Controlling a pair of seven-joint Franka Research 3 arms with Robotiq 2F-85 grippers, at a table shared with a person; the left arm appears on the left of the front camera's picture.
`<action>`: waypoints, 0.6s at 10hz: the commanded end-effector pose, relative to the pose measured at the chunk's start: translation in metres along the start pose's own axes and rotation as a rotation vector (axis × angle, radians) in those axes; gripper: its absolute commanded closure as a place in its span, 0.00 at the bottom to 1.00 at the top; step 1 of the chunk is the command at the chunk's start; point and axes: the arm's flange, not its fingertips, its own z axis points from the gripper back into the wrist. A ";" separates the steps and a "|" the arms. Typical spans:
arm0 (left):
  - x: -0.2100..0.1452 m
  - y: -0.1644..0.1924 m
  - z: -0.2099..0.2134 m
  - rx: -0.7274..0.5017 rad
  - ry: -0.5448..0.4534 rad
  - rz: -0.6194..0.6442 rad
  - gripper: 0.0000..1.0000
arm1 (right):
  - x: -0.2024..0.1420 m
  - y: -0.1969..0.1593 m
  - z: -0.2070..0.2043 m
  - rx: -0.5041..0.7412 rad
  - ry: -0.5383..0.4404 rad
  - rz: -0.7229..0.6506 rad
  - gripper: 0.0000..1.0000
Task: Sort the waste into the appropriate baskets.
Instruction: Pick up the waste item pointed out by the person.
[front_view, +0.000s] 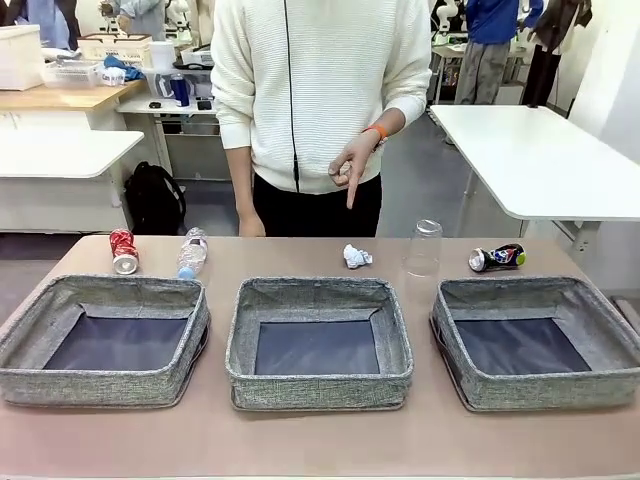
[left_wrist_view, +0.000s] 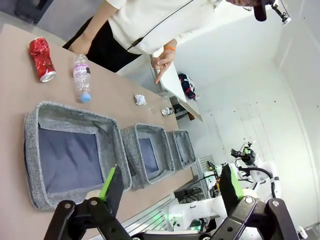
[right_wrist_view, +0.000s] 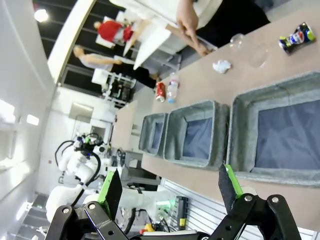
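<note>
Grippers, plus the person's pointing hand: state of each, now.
Left gripper: open, empty.
Right gripper: open, empty.
Person's hand: index finger pointing down, nothing seen in it.

Three baskets sit in a row on the table (front_view: 320, 440) before me. The left basket (front_view: 100, 385) is at ten o'clock, the middle basket (front_view: 318, 385) dead ahead at twelve, the right basket (front_view: 545, 392) at two, with gaps between them. Now the far strip behind them. The left can (front_view: 123, 251) lies at twelve o'clock of the left basket, and the bottle (front_view: 192, 253) lies near it at that basket's one o'clock. The paper ball (front_view: 356, 257) is at one o'clock of the middle basket. The cup (front_view: 424, 248) stands behind the gap between the middle and right baskets. The right can (front_view: 497, 258) lies at eleven o'clock of the right basket. At my twelve, beyond the far edge, the person's hand (front_view: 350, 165) hangs behind the paper ball.
</note>
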 end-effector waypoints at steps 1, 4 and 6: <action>0.002 -0.002 0.001 -0.011 -0.005 -0.024 0.00 | 0.003 0.002 0.001 0.013 -0.003 0.027 0.00; 0.002 -0.002 0.001 -0.011 -0.005 -0.024 0.00 | 0.003 0.002 0.001 0.013 -0.003 0.027 0.00; 0.002 -0.002 0.001 -0.011 -0.005 -0.024 0.00 | 0.003 0.002 0.001 0.013 -0.003 0.027 0.00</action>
